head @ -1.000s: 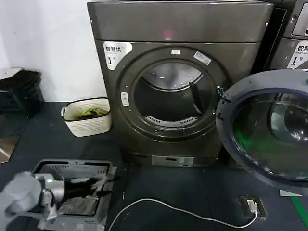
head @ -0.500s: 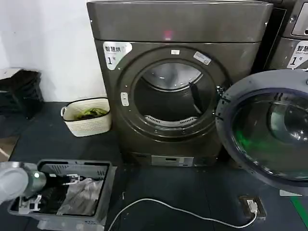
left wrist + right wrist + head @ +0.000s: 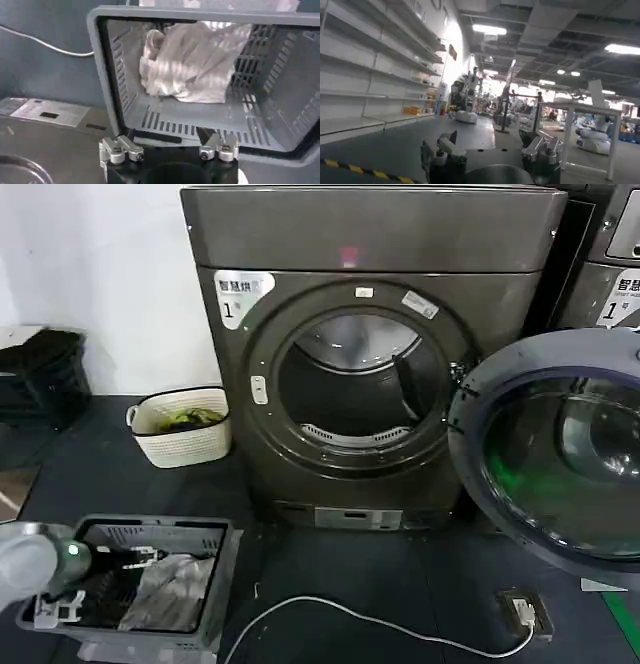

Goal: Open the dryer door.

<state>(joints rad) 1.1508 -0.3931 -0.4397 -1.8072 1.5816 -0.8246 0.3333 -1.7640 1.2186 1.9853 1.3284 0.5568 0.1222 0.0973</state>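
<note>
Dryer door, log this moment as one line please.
dryer door: swung open right | dryer: drum exposed | left gripper: open, above grey basket | right gripper: open, idle

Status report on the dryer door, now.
Left end effector open, empty, over the grey laundry basket. Dryer door swung wide open, drum of the dryer exposed. Nothing in the way.

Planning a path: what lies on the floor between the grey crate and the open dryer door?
In the head view, a white cable crosses the dark floor between crate and dryer door.
</note>
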